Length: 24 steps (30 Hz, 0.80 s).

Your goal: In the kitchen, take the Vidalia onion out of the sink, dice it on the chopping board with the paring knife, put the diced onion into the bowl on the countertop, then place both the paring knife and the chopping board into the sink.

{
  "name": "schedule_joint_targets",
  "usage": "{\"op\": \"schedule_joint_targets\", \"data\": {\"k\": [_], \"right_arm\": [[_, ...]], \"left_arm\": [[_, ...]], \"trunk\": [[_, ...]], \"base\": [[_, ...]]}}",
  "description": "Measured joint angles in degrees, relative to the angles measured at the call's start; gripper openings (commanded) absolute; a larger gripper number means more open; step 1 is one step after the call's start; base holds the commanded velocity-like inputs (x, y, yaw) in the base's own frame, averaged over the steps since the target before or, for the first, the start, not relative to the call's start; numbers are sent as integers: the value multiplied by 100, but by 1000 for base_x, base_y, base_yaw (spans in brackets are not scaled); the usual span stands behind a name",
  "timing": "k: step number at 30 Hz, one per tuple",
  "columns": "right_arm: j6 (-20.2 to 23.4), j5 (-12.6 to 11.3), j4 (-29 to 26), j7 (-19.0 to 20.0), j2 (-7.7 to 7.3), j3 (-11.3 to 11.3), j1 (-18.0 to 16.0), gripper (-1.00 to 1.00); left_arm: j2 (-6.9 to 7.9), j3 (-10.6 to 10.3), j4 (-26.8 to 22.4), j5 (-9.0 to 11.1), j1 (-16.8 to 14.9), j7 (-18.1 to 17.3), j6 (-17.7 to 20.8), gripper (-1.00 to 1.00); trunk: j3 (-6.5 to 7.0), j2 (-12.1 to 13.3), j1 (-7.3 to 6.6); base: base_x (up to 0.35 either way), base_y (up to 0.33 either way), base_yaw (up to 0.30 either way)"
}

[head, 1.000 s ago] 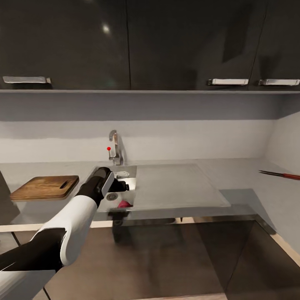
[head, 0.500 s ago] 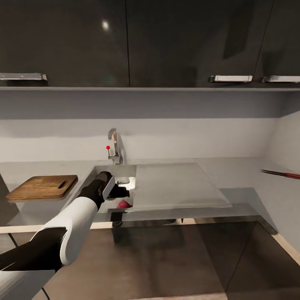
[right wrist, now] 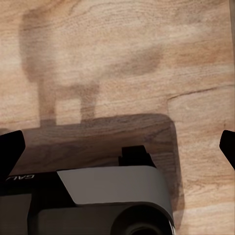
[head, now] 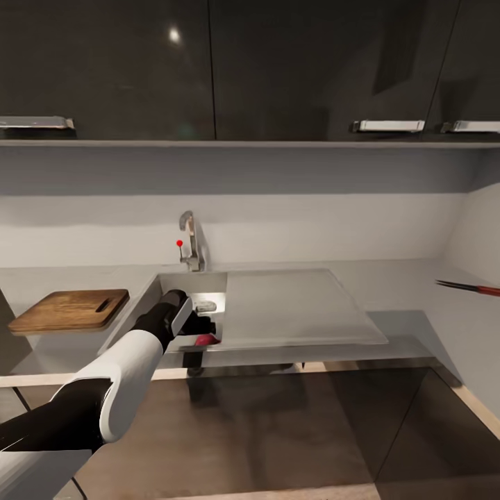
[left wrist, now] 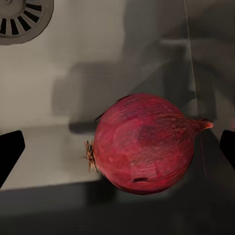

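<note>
A dark red Vidalia onion (left wrist: 144,144) lies on the floor of the grey steel sink (head: 182,285), by its near wall (head: 204,340). My left gripper (head: 201,326) reaches down into the basin. It is open (left wrist: 118,149), with one black fingertip (left wrist: 10,152) on each side of the onion and a gap to it on both. The wooden chopping board (head: 69,309) rests on the countertop (head: 410,292) left of the sink. At the far right lies the paring knife (head: 469,286). My right gripper (right wrist: 117,147) is open and holds nothing. The bowl is out of view.
The round drain (left wrist: 22,19) sits beyond the onion. A chrome tap (head: 192,243) with a red dot stands behind the basin, and the flat drainboard (head: 292,305) lies to its right. Dark wall cabinets (head: 278,69) hang overhead. The right wrist view looks down at wooden flooring (right wrist: 122,58).
My left gripper has sunk deeper into the basin, towards its near wall, and now straddles the onion. The head view has shifted slightly. The onion, board and knife have stayed put.
</note>
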Motion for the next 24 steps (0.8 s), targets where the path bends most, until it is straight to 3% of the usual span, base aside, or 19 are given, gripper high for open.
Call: {"op": "schedule_joint_targets", "data": {"k": [12, 18, 24], "right_arm": [[0, 0, 0, 0, 0, 3, 0, 100], [0, 0, 0, 0, 0, 3, 0, 100], [0, 0, 0, 0, 0, 2, 0, 100]], "left_arm": [[0, -22, 28, -5, 0, 0, 0, 100], [-2, -209, 28, -5, 0, 7, 1, 100], [-9, -264, 34, 0, -1, 12, 0, 100]], "trunk": [[-66, 0, 0], [-99, 0, 0], [-133, 0, 0]], "base": [[0, 0, 0], [0, 0, 0], [0, 0, 0]]}}
